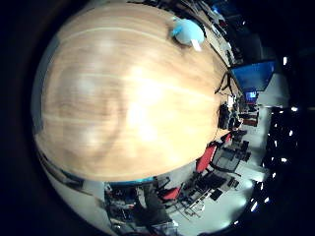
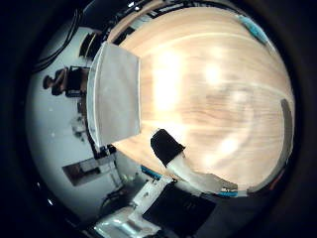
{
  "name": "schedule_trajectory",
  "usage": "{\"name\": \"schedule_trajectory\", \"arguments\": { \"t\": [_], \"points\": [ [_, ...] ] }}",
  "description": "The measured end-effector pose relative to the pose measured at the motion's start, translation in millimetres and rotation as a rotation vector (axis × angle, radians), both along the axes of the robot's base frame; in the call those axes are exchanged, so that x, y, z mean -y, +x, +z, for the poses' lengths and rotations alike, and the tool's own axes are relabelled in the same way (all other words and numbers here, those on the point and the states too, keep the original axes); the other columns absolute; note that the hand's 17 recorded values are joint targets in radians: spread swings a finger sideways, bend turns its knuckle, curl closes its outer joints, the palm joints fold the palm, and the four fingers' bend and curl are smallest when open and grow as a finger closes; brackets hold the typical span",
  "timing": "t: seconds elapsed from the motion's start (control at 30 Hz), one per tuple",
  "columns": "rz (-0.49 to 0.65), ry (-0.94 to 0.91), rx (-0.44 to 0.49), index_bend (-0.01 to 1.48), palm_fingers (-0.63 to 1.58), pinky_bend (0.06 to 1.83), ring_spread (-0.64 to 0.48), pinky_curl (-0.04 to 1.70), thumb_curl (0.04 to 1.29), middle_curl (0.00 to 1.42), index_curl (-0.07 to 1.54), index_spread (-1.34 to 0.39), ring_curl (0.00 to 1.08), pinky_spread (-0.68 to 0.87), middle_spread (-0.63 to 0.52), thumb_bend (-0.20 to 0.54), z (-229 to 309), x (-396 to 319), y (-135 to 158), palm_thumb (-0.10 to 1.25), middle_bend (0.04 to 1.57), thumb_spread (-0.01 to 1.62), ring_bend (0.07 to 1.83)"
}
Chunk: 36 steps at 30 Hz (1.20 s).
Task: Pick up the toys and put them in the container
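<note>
A light blue and white toy (image 1: 187, 31) lies on the wooden table (image 1: 118, 98) near its far edge, in the little finger side view. The thumb side view shows a pale grey rectangular container (image 2: 117, 89) on the table by another edge, and a small teal thing (image 2: 256, 30) at the far rim of the table. My hand (image 2: 176, 161) is high above the table, away from the toy and the container. One white finger with a black tip (image 2: 164, 146) reaches into the thumb side view, fairly straight, over bare wood beside the container.
Beyond the table edge are red and black office chairs (image 1: 202, 162), a desk with a blue screen (image 1: 254, 74) and pale floor. Room furniture (image 2: 64, 79) shows past the container's side.
</note>
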<state>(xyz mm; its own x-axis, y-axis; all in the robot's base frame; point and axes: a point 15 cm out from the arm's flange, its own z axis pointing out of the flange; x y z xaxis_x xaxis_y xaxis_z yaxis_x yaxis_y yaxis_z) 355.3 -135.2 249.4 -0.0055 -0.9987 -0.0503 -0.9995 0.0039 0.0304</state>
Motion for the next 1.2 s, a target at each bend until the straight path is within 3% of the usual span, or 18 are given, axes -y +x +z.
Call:
{"name": "schedule_trajectory", "arguments": {
  "t": [0.87, 1.2],
  "points": [
    [-0.124, -0.035, 0.086, 0.17, 0.33, 0.42, -0.13, 0.26, 0.27, 0.34, 0.29, -0.49, 0.23, 0.42, -0.25, -0.026, -10, 123, 144, 0.23, 0.2, 1.04, 0.46],
    [-0.139, -0.029, 0.082, 0.17, 0.32, 0.42, -0.13, 0.25, 0.27, 0.35, 0.3, -0.49, 0.23, 0.41, -0.24, -0.026, -17, 149, 182, 0.23, 0.2, 1.04, 0.47]
  ]
}}
